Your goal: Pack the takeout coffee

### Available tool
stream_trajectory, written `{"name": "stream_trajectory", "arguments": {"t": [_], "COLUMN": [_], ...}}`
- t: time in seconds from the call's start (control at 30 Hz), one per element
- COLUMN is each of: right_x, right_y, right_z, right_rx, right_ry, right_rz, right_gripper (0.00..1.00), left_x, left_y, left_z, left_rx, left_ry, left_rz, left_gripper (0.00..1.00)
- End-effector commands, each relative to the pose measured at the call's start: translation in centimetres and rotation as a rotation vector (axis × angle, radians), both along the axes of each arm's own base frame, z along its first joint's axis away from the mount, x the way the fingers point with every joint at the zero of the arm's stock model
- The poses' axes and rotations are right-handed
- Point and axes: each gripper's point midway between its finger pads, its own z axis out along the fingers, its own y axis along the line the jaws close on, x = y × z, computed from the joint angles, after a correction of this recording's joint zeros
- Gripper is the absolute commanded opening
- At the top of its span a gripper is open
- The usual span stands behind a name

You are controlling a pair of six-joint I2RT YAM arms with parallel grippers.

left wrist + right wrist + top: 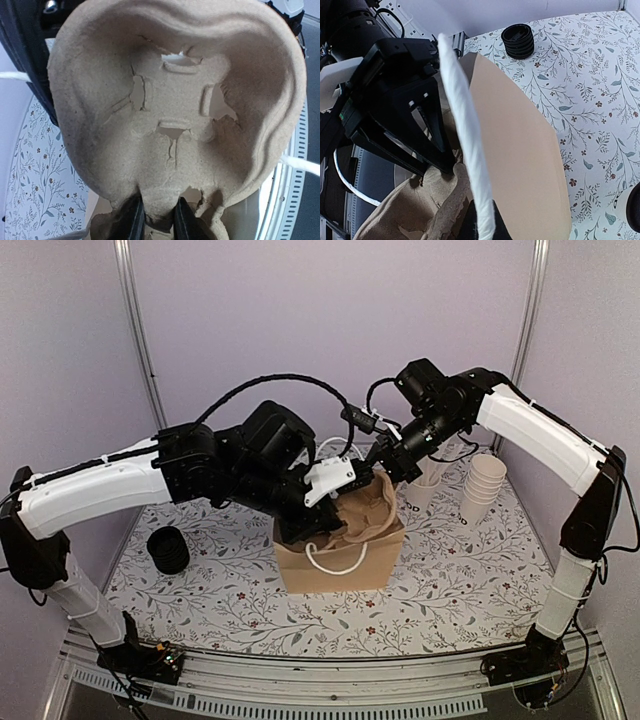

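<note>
The left gripper point(159, 222) has its jaws nearly closed, pinching the near edge of a moulded pulp cup carrier point(175, 100), which fills the left wrist view. The carrier sits in the mouth of the brown paper bag point(335, 560). The right gripper point(480, 227) is shut behind the bag's white rope handle point(462, 115). A stack of black lids point(517, 40) stands apart on the floral table point(590, 75). The takeout coffee cannot be made out: a dark round shape point(634, 207) is too cropped to name.
</note>
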Motion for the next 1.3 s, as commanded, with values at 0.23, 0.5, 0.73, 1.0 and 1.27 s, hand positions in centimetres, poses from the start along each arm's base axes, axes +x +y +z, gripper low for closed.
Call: {"name": "stream_trajectory", "arguments": {"t": [0.23,0.5,0.73,1.0,1.27], "right_x": [0.3,0.7,0.9,1.2,2.0], "right_y": [0.1,0.2,0.1,0.0,-1.5], "right_z": [1.1,1.9,1.7,1.5,0.7], "right_rx": [0.004,0.014,0.002,-0.01,-0.097], "right_ry": [-0.05,-0.064,-0.07,-0.081,-0.145], "right_rz": [-0.035,-0.06,-0.073,-0.087,-0.152], "right_gripper": [0.0,0.0,0.0,0.17,0.47], "left_x": [-2.8,-1.4,-0.7,-0.6,-0.5], "left_y": [0.2,1.2,1.8,2.1,1.8], "left_z": [2.3,1.2,-0.6,-1.7,0.6], "left_rx": [-0.012,0.068,0.143,0.207,0.146], "left_ry": [-0.09,-0.112,-0.069,-0.056,-0.069], "left_rz": [-0.054,0.038,0.116,0.129,0.134], "left_gripper": [0.22,0.21,0.2,0.19,0.19]}}
